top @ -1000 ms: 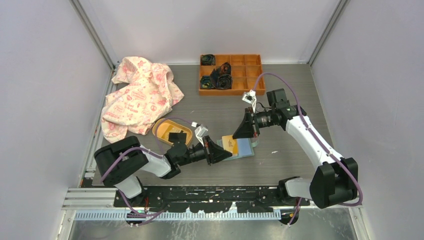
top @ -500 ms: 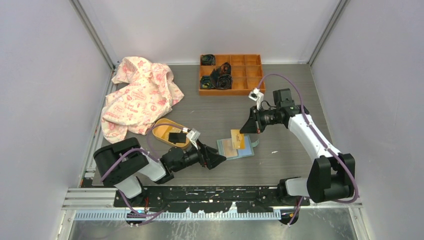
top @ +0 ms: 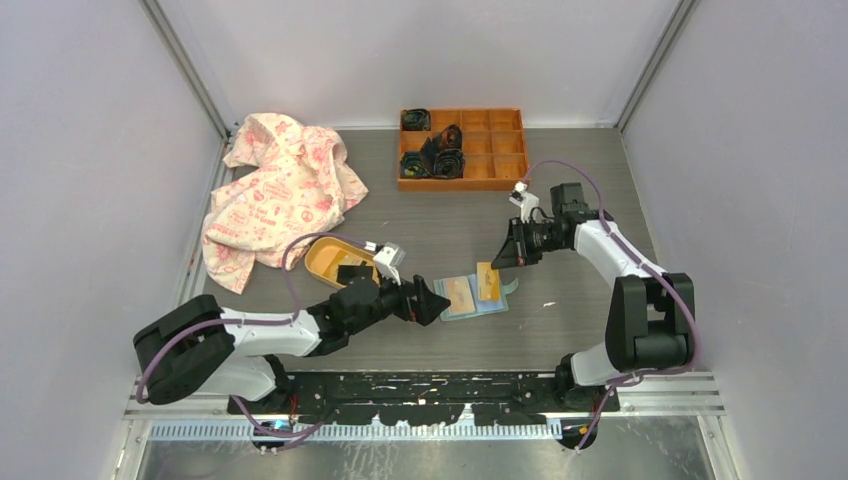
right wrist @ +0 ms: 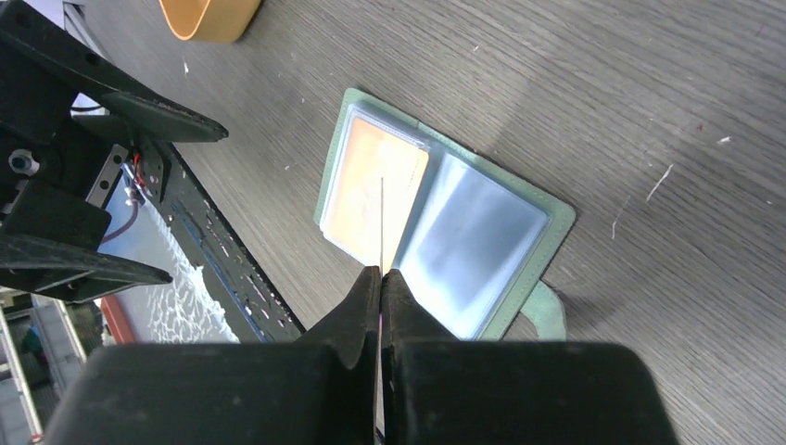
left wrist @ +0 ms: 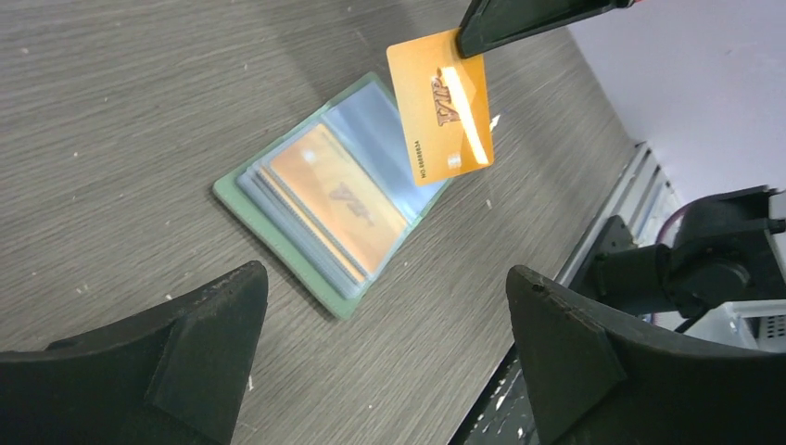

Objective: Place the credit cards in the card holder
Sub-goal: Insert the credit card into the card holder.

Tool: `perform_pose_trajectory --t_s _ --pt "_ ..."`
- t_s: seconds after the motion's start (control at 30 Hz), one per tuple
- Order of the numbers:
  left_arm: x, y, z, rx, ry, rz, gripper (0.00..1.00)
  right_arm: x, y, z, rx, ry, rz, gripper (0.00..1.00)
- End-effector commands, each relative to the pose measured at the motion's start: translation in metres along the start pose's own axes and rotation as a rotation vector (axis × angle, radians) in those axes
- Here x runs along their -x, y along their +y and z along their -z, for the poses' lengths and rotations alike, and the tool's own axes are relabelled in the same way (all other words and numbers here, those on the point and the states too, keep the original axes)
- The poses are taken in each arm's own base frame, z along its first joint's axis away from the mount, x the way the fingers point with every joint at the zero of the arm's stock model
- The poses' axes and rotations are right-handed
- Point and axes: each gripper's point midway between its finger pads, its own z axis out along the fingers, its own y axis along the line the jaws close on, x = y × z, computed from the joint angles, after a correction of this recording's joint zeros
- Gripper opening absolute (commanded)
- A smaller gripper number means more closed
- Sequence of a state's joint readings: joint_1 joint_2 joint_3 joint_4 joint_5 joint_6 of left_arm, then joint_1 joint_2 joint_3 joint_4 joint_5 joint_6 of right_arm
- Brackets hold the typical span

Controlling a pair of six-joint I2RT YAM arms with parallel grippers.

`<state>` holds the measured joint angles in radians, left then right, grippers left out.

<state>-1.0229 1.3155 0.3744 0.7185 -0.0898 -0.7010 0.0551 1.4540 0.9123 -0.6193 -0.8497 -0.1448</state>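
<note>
The card holder (top: 462, 298) lies open and flat on the table, a mint-green wallet (left wrist: 243, 198) with clear sleeves. An orange card (left wrist: 339, 200) sits in its left sleeve. My right gripper (top: 499, 262) is shut on a second orange credit card (top: 487, 281), which hangs on edge over the holder (right wrist: 549, 225). In the left wrist view this card (left wrist: 441, 108) stands above the empty right sleeve. The right wrist view shows it edge-on (right wrist: 382, 222), pinched at my right gripper (right wrist: 381, 274). My left gripper (top: 440, 301) is wide open just left of the holder, nothing between its fingers (left wrist: 382, 272).
A yellow-orange oval dish (top: 322, 262) with a dark item stands left of the holder, close to my left arm. An orange compartment tray (top: 505, 150) with dark rolled items is at the back. A patterned cloth (top: 280, 190) lies back left. The table's front rail (top: 420, 385) runs below the holder.
My left gripper has opened and come off the holder's left edge. My right gripper has carried the orange card to the right, over the holder's right half.
</note>
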Motion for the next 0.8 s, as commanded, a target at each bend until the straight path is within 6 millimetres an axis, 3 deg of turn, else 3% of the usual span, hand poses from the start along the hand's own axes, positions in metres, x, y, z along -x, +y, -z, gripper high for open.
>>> perform_pose_trajectory --t_s 0.0,0.27,0.57,0.77 --pt "-0.005 0.006 -0.005 0.057 0.050 -0.032 0.98 0.003 -0.004 -0.006 0.005 -0.002 -0.028 0.01" --pt "-0.027 0.026 -0.017 0.208 0.184 -0.003 0.78 0.002 -0.009 -0.020 0.053 0.013 -0.119 0.01" --pt "-0.045 0.038 -0.027 0.297 0.261 0.016 0.67 -0.001 -0.020 -0.028 0.024 0.031 -0.192 0.01" --pt "-0.048 0.040 -0.029 0.319 0.281 0.018 0.66 -0.006 -0.020 -0.034 0.021 0.052 -0.230 0.01"
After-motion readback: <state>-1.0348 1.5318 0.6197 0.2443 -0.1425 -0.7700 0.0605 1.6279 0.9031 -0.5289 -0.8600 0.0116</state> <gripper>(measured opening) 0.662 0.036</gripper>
